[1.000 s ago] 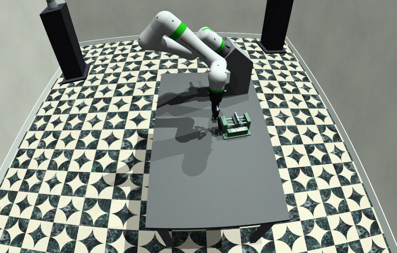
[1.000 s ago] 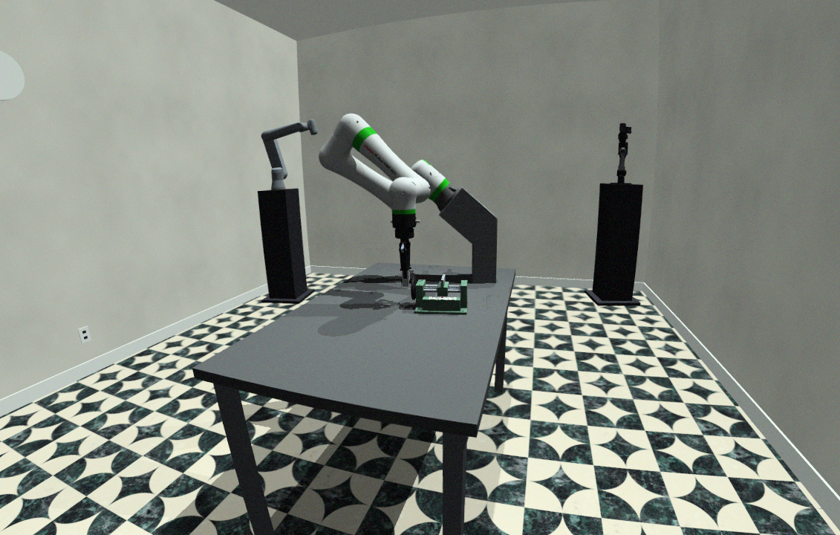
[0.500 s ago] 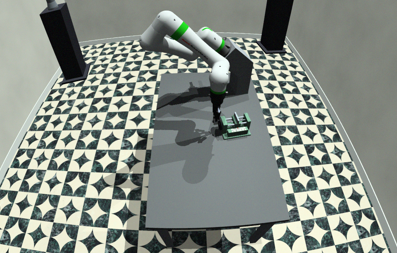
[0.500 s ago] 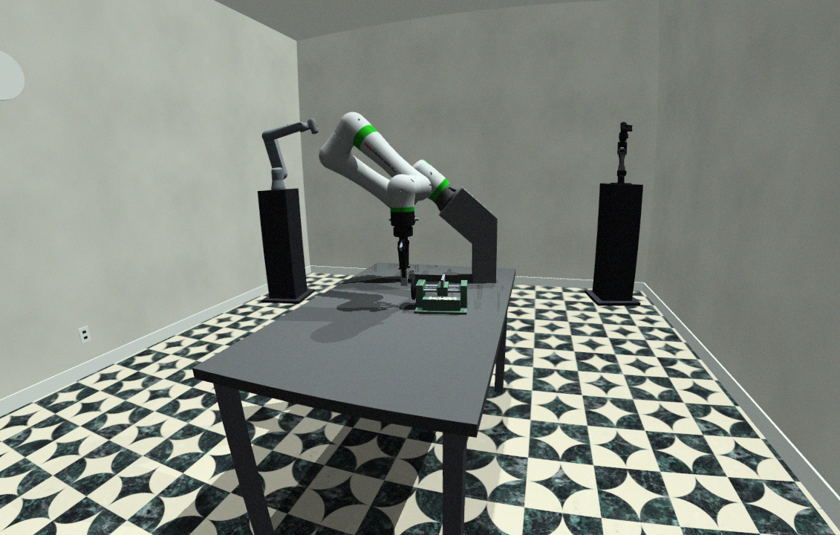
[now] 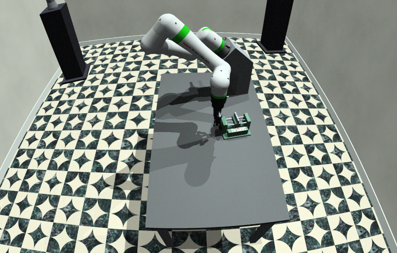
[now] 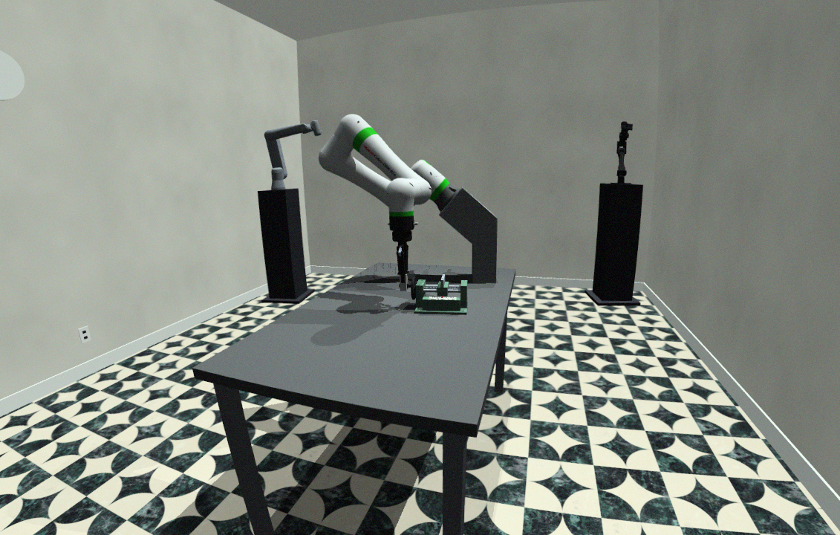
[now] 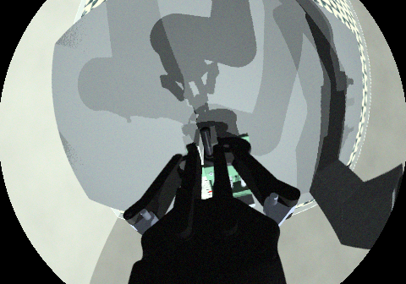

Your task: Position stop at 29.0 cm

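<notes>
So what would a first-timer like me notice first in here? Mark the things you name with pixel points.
Probably the big white arm with green bands (image 5: 200,51) (image 6: 379,156), bent over the grey table (image 5: 225,188) (image 6: 356,359). Next, the green device (image 5: 237,133) (image 6: 441,305) beside its black gripper (image 7: 207,142), and the bold black-and-cream patterned floor all around.

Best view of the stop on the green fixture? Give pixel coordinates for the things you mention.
The top view: the stop (image 5: 236,117) (image 6: 443,284) stands plainly between the end blocks. The exterior view shows it small. In the wrist view, I cannot make it out beyond the gripper (image 7: 206,134).
</notes>
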`<state>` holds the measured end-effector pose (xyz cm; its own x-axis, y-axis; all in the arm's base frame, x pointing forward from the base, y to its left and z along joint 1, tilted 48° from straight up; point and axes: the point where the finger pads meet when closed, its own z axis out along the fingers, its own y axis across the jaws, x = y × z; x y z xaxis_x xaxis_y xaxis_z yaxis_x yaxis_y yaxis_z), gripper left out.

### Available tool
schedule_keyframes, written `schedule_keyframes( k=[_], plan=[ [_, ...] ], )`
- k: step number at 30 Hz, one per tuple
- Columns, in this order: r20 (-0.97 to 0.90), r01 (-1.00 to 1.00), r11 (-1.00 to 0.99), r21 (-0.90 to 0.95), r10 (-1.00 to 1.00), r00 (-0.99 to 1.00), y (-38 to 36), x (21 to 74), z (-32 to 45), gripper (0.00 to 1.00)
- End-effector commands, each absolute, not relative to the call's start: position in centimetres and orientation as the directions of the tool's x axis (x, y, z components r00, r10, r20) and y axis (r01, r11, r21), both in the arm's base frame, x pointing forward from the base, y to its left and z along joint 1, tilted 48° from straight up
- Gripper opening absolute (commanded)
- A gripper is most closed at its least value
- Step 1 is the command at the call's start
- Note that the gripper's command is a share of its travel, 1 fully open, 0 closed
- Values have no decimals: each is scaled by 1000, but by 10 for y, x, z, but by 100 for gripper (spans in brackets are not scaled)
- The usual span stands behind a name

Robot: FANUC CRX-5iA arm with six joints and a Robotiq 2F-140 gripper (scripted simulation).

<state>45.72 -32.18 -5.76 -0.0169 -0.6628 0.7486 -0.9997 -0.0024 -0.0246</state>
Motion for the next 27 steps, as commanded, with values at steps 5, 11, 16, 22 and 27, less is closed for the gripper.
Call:
schedule_keyframes(
  k=[5,11,16,22,27],
  plan=[
    [749,-1000,-2,-24,-663,-17,-330,462,-65,4],
    [749,-1000,-2,-24,-663,-17,-337,463,-71,4],
    [749,-1000,-2,-24,-663,-17,-342,462,-76,4],
    [749,-1000,-2,-24,-663,-17,-346,460,-79,4],
    [749,-1000,-2,-24,-663,-17,-349,458,-82,4]
  ],
)
